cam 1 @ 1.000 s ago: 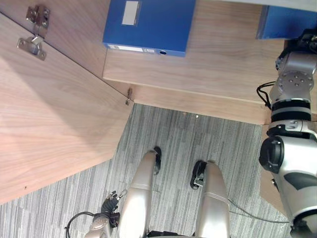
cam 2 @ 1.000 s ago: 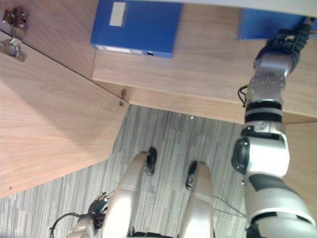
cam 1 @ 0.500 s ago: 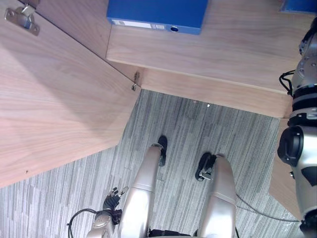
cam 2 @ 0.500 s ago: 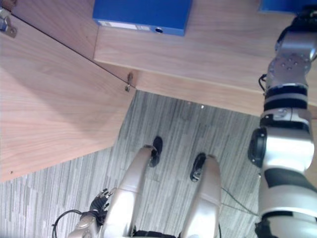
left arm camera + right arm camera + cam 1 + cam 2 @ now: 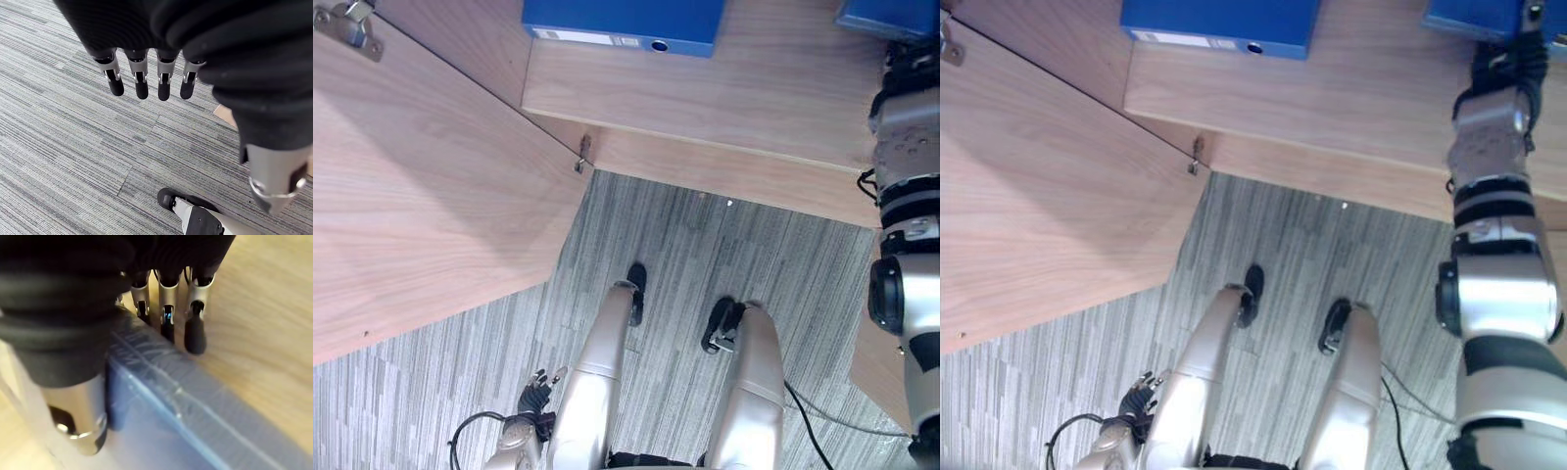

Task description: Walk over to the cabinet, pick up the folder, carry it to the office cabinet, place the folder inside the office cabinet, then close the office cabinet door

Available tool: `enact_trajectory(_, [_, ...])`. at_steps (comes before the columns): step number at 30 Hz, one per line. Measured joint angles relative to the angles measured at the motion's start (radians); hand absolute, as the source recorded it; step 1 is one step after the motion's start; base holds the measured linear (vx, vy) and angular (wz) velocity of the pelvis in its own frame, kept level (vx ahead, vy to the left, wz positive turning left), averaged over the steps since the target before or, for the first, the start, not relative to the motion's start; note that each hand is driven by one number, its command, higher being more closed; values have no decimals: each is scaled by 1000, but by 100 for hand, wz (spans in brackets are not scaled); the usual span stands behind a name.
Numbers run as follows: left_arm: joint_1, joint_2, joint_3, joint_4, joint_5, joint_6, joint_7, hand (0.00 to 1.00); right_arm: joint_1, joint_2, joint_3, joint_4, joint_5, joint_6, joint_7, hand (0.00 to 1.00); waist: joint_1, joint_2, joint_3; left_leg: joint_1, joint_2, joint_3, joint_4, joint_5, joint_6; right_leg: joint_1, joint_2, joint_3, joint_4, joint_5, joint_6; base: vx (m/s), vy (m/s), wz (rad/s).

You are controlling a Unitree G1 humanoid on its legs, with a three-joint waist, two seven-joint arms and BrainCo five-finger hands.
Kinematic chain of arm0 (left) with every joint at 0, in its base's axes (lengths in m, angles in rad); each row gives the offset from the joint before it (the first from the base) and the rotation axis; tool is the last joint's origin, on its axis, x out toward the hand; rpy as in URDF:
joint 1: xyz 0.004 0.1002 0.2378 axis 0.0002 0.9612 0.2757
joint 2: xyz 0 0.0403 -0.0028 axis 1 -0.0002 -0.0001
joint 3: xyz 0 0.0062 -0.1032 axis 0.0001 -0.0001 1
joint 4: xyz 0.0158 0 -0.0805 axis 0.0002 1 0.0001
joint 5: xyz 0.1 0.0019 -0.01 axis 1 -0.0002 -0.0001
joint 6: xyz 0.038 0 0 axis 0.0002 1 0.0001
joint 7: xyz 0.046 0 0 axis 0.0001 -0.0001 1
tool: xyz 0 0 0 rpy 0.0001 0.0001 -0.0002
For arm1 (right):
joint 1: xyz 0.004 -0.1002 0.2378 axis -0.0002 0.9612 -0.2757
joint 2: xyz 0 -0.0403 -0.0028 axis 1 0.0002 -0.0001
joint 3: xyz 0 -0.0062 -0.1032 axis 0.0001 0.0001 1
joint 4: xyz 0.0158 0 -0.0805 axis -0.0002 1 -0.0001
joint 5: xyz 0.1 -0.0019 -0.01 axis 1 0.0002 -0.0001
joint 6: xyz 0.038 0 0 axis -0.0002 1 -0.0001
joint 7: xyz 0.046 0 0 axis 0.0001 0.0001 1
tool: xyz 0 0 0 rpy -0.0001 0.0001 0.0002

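The carrying is done, by the look of it, and the placing is under way; drawing the arm back and closing the door are left.

At far left the door (image 5: 431, 196) stands swung wide open, with a hinge (image 5: 347, 22) at its upper corner. Below it the left hand (image 5: 536, 392) hangs low beside the body over the carpet (image 5: 685, 245). Its fingers (image 5: 141, 85) are straight and relaxed, and it holds nothing.

In the middle, an other folder (image 5: 626, 20), also blue, lies flat on the shelf (image 5: 754, 88) inside the cabinet, its spine toward the robot. It is untouched and well apart from both hands.

At right, the folder (image 5: 1469, 15) is inside the cabinet at the back of the same shelf. The right arm reaches up and forward to it, nearly straight, with the right hand (image 5: 1508, 59) at the folder's near edge. From the wrist, the fingers (image 5: 194, 333) come down over the folder's (image 5: 161, 396) top edge on the far side, and the thumb (image 5: 78, 416) sits against its near face. So the hand straddles the folder, and I read that as letting go of it, not a pinch. Whether the folder's weight rests fully on the shelf I cannot tell.

The next move calls for drawing the arm back clear of the shelf. The door then has to be swung shut from its far-left position.
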Motion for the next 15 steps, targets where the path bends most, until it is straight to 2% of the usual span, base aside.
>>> enact_trajectory(2, [-1, 2, 0, 1, 7, 0, 0, 0, 18, -11, 72, 1, -148, 40, 34, 0, 0, 0, 0, 10, 3, 0, -3, 0, 0, 9, 3, -1, -6, 0, 0, -1, -12, -6])
enact_trajectory(3, [-8, 5, -5, 8, 19, 0, 0, 0, 30, -9, 109, 13, -202, 42, 52, 0, -1, 0, 0, 23, 4, 3, -12, 1, 2, 23, 4, -1, -14, 3, -5, -1, -17, -5])
enact_trajectory(7, [-21, 25, -35, 23, 64, 1, 0, 0, 56, 35, 160, 63, -262, 38, 73, 0, 0, -1, -5, 89, 12, 20, -78, 16, 6, 77, 11, 0, -76, 27, -13, 13, -18, -9])
enact_trajectory(12, [-20, 39, -54, 33, 79, 0, 0, 0, 104, 94, 113, 77, -209, 24, 81, 0, 1, -8, -28, 137, 28, 41, -151, 37, 8, 108, 29, 7, -151, 62, -13, 49, 6, -15])
enact_trajectory(15, [-17, 44, -55, 35, 91, 0, 0, 0, 158, 158, 69, 78, -121, 23, 84, 0, 4, -15, -44, 188, 36, 52, -192, 42, 10, 150, 35, 11, -191, 75, -13, 47, 8, -16])
